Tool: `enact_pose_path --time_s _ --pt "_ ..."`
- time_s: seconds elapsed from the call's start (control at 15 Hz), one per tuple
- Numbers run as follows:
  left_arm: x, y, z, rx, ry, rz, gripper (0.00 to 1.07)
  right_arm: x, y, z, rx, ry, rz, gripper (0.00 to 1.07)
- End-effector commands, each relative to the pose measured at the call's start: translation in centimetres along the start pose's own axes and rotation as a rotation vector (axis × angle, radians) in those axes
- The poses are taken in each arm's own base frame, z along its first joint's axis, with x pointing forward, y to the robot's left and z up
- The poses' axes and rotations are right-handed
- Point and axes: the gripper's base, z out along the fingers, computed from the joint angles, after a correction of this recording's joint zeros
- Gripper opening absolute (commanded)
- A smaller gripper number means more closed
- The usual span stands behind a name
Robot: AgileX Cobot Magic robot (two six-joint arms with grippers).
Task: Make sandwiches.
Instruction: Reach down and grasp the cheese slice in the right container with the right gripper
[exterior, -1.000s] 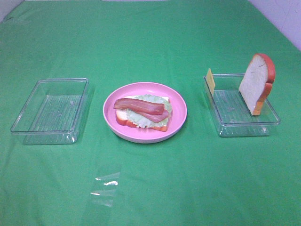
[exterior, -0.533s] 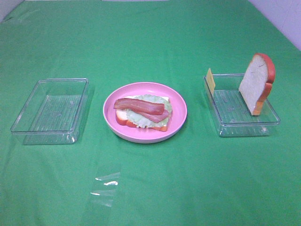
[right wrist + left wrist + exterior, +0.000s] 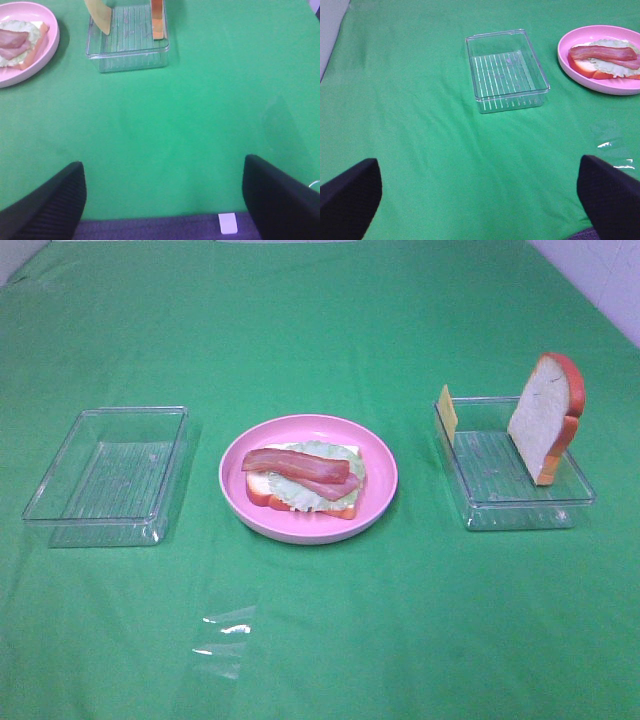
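Risk of knocking flat the thin cheese square [image 3: 448,412], propped on edge at the left wall of the right tray [image 3: 520,515], through a shallow pinch. Risk also of toppling the upright bread slice [image 3: 545,420] at that tray's right side, or of disturbing the bacon [image 3: 298,468] and lettuce [image 3: 335,495] stacked on the lower slice [image 3: 262,490] on the pink plate [image 3: 300,530]. Noted on the near side, short of the trays: left gripper [image 3: 480,197] and right gripper [image 3: 165,200], high over the cloth, fingers spread wide, grasping nothing.
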Motion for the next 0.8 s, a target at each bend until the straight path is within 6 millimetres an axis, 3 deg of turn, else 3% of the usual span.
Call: enact_pose_path --time_s 0.07,0.2,0.27,0.4,0.47,0.53,0.8 --pt "0.1 -0.1 -0.1 0.007 -0.022 -0.007 0.98 -3.8 0.3 0.6 -0.02 0.122 0.01 0.82" --pt "0.1 -0.1 -0.1 0.012 -0.022 -0.01 0.98 -7.8 0.4 1.9 -0.027 0.22 0.005 0.82" --pt "0.1 -0.1 -0.1 0.013 -0.022 -0.01 0.98 -8.8 0.4 2.4 -0.024 0.241 -0.003 0.82" --pt "0.1 -0.1 -0.1 0.013 -0.022 -0.01 0.98 -12.7 0.3 4.7 -0.019 0.326 -0.062 0.82" --pt "0.1 -0.1 -0.1 0.013 -0.022 -0.01 0.98 -15.0 0.5 6.2 -0.042 0.37 -0.063 0.82" --pt "0.1 -0.1 -0.1 0.013 -0.022 -0.01 0.98 -19.0 1.5 9.9 -0.159 0.444 -0.085 0.82" --pt "0.1 -0.1 -0.1 0.013 -0.022 -0.01 0.98 -23.3 3.4 15.2 -0.237 0.498 -0.083 0.82"
